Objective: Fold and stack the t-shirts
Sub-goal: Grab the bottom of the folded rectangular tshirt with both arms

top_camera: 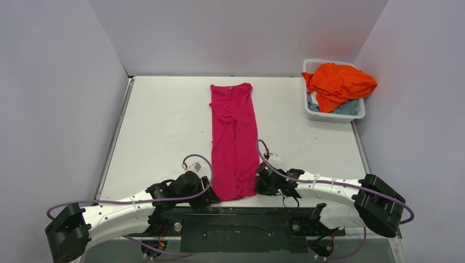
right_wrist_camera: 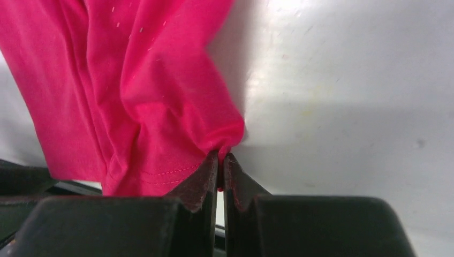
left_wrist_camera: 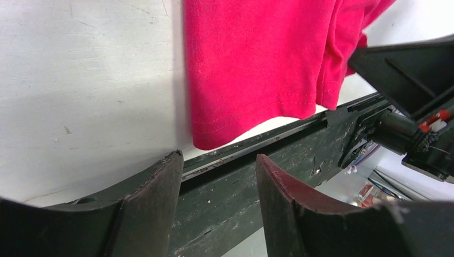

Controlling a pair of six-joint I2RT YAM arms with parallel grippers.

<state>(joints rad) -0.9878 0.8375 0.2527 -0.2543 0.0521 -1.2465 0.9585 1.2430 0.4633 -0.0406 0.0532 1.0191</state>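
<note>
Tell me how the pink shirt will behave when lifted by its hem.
The magenta-pink cloth t-shirt is probably floppy: it puckers into soft folds where the right claw pinches its hem corner. Lifted by that corner alone it would likely sag and unfold, since the left claw holds nothing. It looks thin and light, and should slide easily over the white table.

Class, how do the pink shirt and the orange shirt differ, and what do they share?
The pink shirt lies flat on the table; the orange shirt sits crumpled in the basket. The right gripper pinches the pink shirt; nothing holds the orange shirt. Both are plain cloth.
</note>
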